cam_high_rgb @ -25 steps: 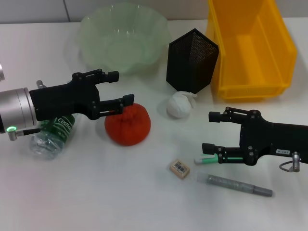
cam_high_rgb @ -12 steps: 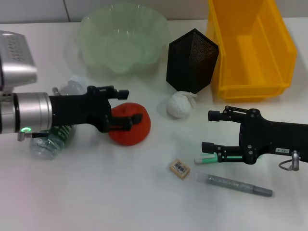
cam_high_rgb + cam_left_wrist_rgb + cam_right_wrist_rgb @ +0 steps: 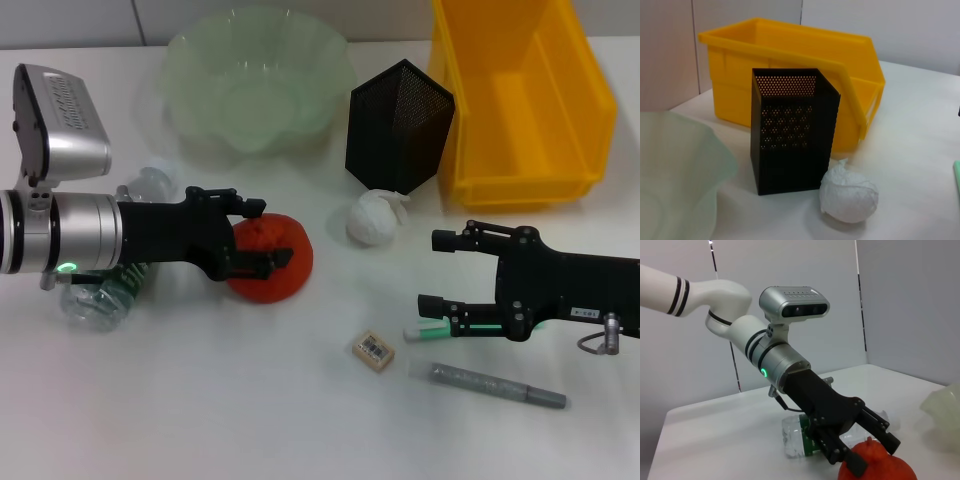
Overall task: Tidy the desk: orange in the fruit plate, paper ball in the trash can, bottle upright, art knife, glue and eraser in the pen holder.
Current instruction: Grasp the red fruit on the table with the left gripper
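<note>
One orange point(image 3: 268, 258), one paper ball point(image 3: 374, 218), one bottle point(image 3: 105, 290), one eraser point(image 3: 373, 350), two pens, one fruit plate point(image 3: 258, 85), one pen holder point(image 3: 398, 125), one trash can point(image 3: 520, 100).

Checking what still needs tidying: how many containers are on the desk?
3: the green fruit plate at the back left, the black pen holder in the middle, and the yellow trash can at the back right. None seems hidden.

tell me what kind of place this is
Probably a robot lab's mock desk: a white table with stationery, a black mesh pen holder, a yellow trash can, and bare grey wall panels behind.
</note>
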{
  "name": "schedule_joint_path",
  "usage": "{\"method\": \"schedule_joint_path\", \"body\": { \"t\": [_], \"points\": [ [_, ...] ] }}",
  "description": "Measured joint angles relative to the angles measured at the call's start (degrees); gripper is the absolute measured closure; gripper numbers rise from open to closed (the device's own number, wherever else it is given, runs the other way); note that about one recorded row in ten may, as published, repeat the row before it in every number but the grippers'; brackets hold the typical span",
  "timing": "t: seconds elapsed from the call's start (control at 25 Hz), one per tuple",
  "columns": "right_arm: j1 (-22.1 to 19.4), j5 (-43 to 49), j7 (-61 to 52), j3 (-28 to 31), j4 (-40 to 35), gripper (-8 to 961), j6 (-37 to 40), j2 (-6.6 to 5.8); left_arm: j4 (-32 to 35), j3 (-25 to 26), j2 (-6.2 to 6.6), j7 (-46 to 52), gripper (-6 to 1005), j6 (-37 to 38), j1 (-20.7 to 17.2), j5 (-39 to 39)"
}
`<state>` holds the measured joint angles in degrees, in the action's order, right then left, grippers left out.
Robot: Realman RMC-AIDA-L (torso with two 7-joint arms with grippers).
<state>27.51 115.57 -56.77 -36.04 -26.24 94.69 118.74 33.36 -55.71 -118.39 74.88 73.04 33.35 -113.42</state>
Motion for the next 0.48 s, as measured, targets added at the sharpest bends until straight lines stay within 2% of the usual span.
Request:
{"method": "schedule_joint_path", "body": {
  "t": [0.48],
  "points": [
    [0.04,0.01,0.00,0.00,0.05,146,-0.04,0.10,0.46,-0.18,0.07,0.05,372,0.35,0.05,-1.05]
  ]
}}
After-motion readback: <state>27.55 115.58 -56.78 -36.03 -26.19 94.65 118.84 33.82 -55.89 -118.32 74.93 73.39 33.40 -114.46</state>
